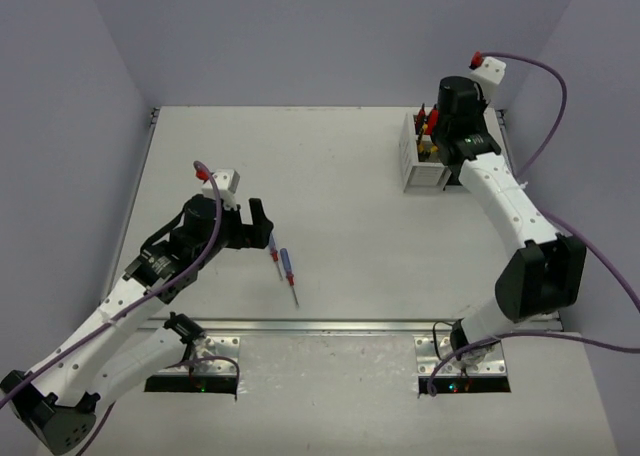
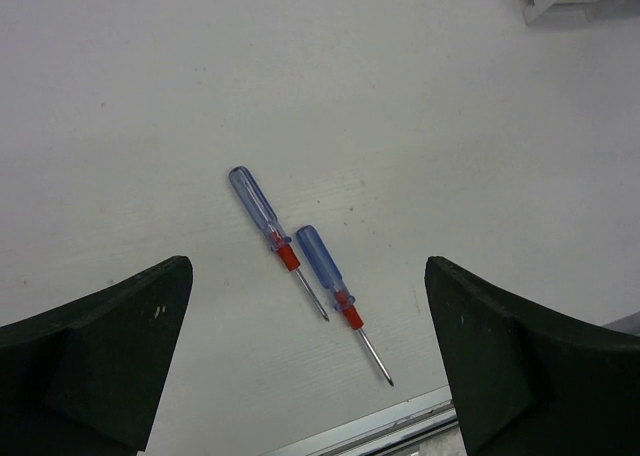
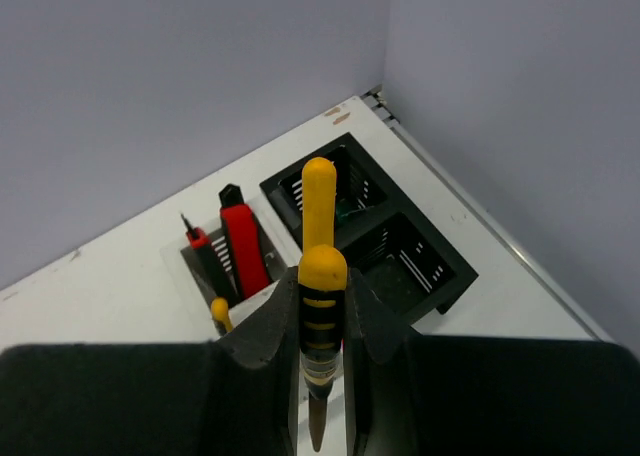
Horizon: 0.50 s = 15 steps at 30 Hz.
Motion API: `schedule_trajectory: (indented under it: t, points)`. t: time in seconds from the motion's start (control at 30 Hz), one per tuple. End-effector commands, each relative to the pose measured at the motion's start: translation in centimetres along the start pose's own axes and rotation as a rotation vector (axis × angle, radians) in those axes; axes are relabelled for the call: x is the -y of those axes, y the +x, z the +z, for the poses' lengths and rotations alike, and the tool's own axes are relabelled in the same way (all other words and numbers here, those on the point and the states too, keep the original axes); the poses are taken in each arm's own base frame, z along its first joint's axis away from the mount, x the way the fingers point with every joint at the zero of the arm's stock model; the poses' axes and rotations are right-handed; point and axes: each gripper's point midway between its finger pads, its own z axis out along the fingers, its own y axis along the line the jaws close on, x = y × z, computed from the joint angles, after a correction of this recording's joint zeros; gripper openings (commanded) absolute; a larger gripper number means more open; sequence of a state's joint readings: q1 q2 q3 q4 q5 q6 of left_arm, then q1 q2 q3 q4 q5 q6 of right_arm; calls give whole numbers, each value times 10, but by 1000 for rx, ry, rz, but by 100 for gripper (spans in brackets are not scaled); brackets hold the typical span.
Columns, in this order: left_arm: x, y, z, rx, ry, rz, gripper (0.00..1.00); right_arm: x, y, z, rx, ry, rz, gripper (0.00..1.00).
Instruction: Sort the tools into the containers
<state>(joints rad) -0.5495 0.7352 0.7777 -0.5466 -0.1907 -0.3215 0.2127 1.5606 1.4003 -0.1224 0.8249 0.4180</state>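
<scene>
Two thin blue-and-red-handled screwdrivers [image 2: 258,208] [image 2: 322,263] lie side by side on the table, tips toward the near edge. My left gripper [image 2: 308,311] hovers well above them, open wide, with both screwdrivers in view between its fingers [image 2: 110,336]. In the top view that left gripper [image 1: 258,221] sits just left of the screwdrivers [image 1: 280,258]. My right gripper [image 3: 322,276] is shut on yellow-handled pliers [image 3: 320,226], held upright above the white bin [image 3: 176,258] and the black bin [image 3: 455,276]. A red utility knife [image 3: 243,246] stands in the white bin.
The white bin [image 1: 425,171] stands at the far right of the table, under the right arm. Something green [image 3: 346,214] shows in the black bin's far compartment. A metal rail [image 1: 350,326] runs along the table's near edge, close to the screwdriver tips. Walls close in behind the bins.
</scene>
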Motion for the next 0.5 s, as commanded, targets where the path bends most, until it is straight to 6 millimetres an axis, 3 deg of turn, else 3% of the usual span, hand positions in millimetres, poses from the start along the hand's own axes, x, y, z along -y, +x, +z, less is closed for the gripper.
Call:
schedule_trajectory:
  t: [0.0, 0.23, 0.47]
  points:
    - [5, -17, -1, 70, 14, -26, 100, 2, -35, 15, 124, 146, 112, 0]
    - [11, -13, 0, 50, 51, -20, 100, -12, -30, 28, 146, 204, 175, 0]
    - [15, -15, -4, 62, 78, -19, 100, -26, -19, 44, 198, 220, 83, 0]
